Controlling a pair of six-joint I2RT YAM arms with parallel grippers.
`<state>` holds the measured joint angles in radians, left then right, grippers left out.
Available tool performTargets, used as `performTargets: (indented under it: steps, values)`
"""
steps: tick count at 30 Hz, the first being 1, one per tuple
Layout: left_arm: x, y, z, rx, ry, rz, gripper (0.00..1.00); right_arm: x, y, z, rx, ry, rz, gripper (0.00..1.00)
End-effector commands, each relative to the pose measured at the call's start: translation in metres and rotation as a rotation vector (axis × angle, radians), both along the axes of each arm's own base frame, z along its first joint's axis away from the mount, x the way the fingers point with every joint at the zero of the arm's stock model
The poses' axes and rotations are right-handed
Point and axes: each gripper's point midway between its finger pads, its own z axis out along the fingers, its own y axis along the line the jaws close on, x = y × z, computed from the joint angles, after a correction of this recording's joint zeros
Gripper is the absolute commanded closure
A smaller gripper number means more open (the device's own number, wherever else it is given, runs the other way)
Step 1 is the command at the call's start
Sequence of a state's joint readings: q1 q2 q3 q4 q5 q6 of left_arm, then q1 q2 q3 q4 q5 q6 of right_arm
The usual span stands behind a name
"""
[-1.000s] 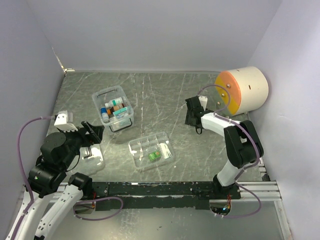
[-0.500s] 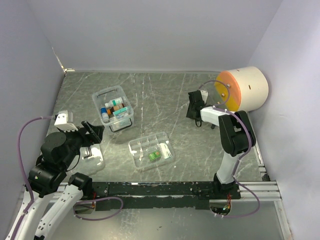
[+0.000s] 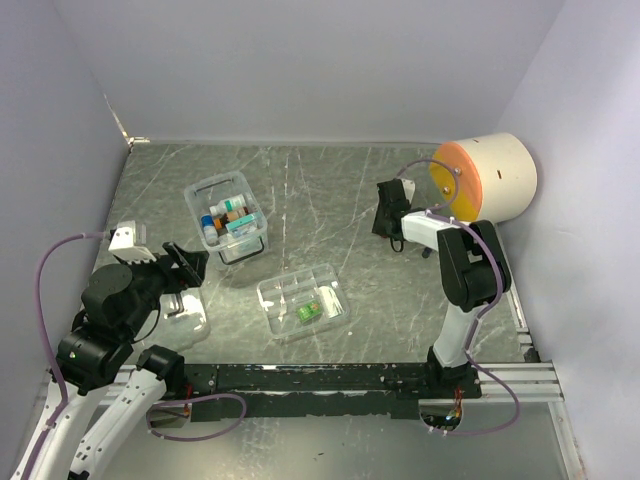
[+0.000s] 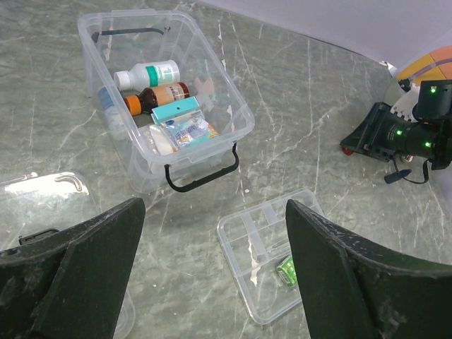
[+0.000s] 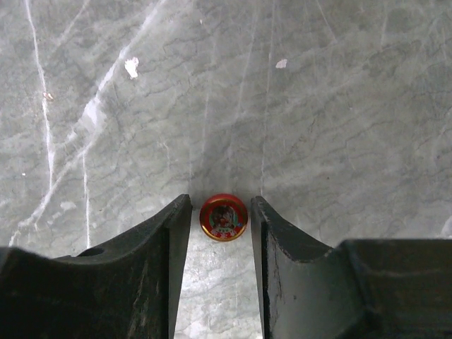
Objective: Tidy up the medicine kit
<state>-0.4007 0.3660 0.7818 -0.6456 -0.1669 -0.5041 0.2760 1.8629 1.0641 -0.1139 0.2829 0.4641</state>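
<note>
- A robot test cell in a lab: plain pale walls (image 3: 300,70) box in a grey marble-patterned counter (image 3: 330,190).
- A black-and-white left arm (image 3: 120,300) and right arm (image 3: 470,280) are bolted to a silver aluminium rail (image 3: 525,373) at the near edge.
- Purple cables (image 3: 40,300) loop loose.

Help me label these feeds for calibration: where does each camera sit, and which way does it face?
Top external: high behind the bases, looking down on the table; left arm and right arm show.
Left wrist: on the left arm, looking forward-down at the clear box and tray; open left tool frames the bottom.
Right wrist: looking straight down at a red tin between the fingers of the right tool.
Shared: top and left wrist both show box and tray.
</note>
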Motion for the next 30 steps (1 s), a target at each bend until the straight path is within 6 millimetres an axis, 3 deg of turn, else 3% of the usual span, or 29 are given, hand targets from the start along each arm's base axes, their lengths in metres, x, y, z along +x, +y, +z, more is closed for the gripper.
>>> performTargets:
  steps: [1,10,17,21,25,30]
  values:
    - [0.002,-0.002,0.003,0.005,-0.02,-0.011,0.08,-0.039,-0.004,-0.022,0.008,0.159,-0.005,0.61]
    - [0.003,-0.003,0.003,0.004,-0.018,-0.014,0.08,-0.039,-0.006,-0.024,-0.009,0.174,-0.002,0.68]
    - [0.002,-0.002,0.004,0.003,-0.023,-0.012,0.08,-0.032,-0.002,-0.03,0.0,0.169,0.008,0.59]
    - [0.001,-0.002,0.005,0.0,-0.026,-0.012,0.08,-0.032,-0.004,-0.031,-0.011,0.171,0.003,0.64]
    - [0.002,-0.002,0.004,0.002,-0.022,-0.013,0.08,-0.033,-0.008,-0.022,-0.036,0.154,-0.003,0.76]
    - [0.003,-0.002,0.004,0.003,-0.02,-0.012,0.08,-0.038,0.006,0.003,-0.046,0.113,0.032,0.76]
